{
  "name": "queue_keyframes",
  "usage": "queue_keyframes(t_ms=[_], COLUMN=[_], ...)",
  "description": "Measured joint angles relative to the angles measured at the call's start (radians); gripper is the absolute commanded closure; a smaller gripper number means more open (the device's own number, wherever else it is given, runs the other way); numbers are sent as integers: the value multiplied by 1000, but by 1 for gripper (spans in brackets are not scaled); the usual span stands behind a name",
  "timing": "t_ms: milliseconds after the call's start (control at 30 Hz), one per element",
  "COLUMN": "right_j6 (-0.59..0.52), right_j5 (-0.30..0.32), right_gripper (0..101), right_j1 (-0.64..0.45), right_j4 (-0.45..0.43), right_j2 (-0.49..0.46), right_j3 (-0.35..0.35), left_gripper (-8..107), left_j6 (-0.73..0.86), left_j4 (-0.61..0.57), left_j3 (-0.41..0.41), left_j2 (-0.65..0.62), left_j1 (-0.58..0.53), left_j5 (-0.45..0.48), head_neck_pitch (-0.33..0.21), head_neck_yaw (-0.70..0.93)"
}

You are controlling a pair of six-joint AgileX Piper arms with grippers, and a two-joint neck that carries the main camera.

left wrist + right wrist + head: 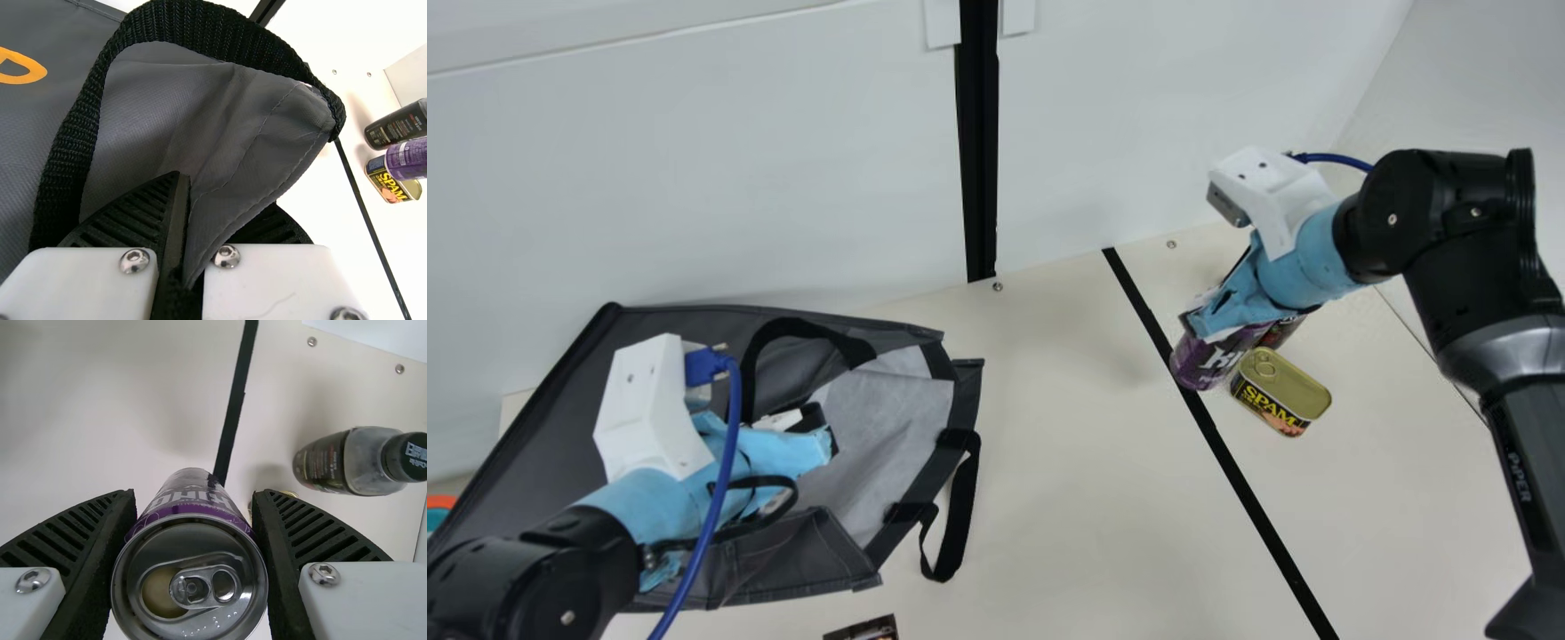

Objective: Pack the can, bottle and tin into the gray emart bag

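one can (190,577), one bottle (333,462), one tin (1280,391), one bag (551,444)

So our main cam looks down on the table (1067,498) from the neck, farthest back. Our left wrist one peers across the bag (227,120) up close; our right wrist one stares down over the can (193,510), bottom center. We catch that can at the left wrist view's right edge too.
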Motion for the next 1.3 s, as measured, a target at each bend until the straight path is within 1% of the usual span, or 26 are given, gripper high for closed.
queue_keyframes(t_ms=[667,800,1033,1300], right_j6=[96,100,67,-11], right_j5=[-1,-2,0,-2], right_gripper=[101,101,101,101], right_j1=[235,281,347,386], right_j4=[-51,-54,-33,8], right_j2=[-48,-52,-63,-83], right_j3=[28,32,41,64], left_gripper=[89,89,89,89], left_j6=[0,0,0,0], left_j4=[0,0,0,0], left_j3=[0,0,0,0], left_j2=[0,0,0,0], left_j1=[0,0,0,0], left_j5=[0,0,0,0], head_neck_pitch=[0,0,0,0], head_neck_yaw=[2,2,0,0])
